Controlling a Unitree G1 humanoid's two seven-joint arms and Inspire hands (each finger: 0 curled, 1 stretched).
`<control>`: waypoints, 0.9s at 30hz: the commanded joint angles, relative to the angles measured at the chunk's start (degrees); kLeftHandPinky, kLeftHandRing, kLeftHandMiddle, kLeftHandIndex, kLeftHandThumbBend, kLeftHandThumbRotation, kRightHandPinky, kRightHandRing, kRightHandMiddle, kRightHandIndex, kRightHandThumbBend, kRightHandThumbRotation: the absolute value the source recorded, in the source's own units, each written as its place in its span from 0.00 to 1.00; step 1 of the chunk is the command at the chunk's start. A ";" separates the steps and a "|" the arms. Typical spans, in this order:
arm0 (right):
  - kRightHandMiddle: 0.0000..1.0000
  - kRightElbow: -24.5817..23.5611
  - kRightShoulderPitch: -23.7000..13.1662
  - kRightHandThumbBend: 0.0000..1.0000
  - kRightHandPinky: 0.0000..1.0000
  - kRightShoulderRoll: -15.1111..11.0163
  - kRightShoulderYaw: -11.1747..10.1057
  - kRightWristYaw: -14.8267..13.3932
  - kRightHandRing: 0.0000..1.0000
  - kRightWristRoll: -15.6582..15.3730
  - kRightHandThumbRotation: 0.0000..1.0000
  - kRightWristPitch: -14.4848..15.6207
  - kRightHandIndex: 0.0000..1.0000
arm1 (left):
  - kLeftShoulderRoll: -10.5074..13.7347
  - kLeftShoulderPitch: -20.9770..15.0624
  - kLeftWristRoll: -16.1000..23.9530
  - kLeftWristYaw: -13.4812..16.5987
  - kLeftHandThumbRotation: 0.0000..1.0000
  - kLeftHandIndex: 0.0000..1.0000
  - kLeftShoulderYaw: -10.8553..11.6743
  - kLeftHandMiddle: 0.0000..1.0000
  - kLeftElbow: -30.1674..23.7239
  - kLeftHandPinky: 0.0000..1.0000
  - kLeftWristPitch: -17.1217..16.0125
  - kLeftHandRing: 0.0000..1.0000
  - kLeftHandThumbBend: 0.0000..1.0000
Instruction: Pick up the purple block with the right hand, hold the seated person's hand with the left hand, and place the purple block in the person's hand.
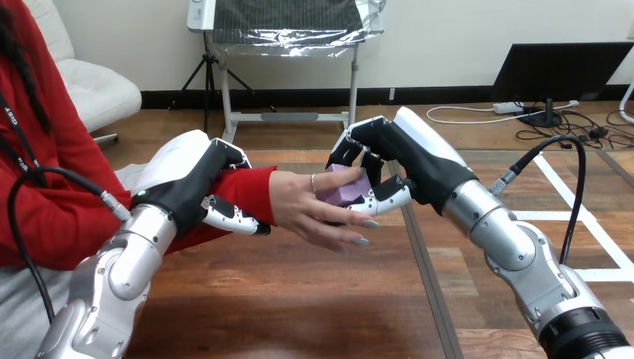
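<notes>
Our left hand (196,188) curls fingers + thumb round the person's wrist (250,187), steadying it above the surface (299,299) as a fixed target. Our right hand (389,161) pinches the purple block (345,185) betw. thumb & fingers, right against the person's hand (306,213), which lies open to take it.
</notes>
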 commanded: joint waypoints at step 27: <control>0.39 -5.79 -1.57 0.81 0.30 1.65 -1.37 0.61 0.34 2.59 0.00 -2.05 0.42 | -6.73 -12.53 -1.19 3.55 0.00 0.39 -1.64 0.37 0.54 0.24 -2.39 0.30 0.79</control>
